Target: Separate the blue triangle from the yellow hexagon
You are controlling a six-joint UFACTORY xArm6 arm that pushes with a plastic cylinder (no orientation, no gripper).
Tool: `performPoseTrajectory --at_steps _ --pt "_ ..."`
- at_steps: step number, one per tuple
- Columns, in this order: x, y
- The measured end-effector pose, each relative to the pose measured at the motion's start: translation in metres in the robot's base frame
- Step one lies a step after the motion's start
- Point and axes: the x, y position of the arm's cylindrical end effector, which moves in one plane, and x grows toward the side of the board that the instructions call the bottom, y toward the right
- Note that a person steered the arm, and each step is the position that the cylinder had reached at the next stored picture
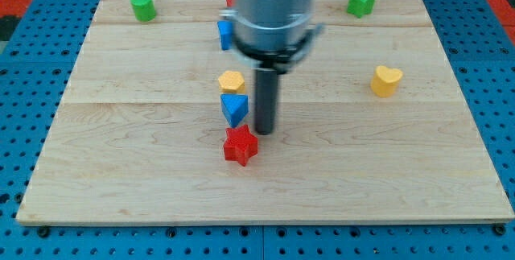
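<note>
The blue triangle [234,108] lies near the board's middle, touching the yellow hexagon [231,81] just above it. My tip [265,131] is down on the board just right of the blue triangle, with a narrow gap between them. A red star [241,146] lies directly below the triangle and below-left of my tip.
The wooden board [386,171] also holds a green block [143,6] at the top left, a green star [361,2] at the top right and a yellow heart [386,80] at the right. A blue block [224,35] and a red block [230,2] are partly hidden behind the arm.
</note>
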Motion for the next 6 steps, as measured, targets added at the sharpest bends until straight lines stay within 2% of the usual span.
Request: performPoseTrajectory --at_steps 1,2,3,5,6 --pt "0.000 -0.053" --pt "-0.023 -0.043" --pt "-0.047 -0.021" --pt "-0.053 0.122" --pt "-0.041 0.102"
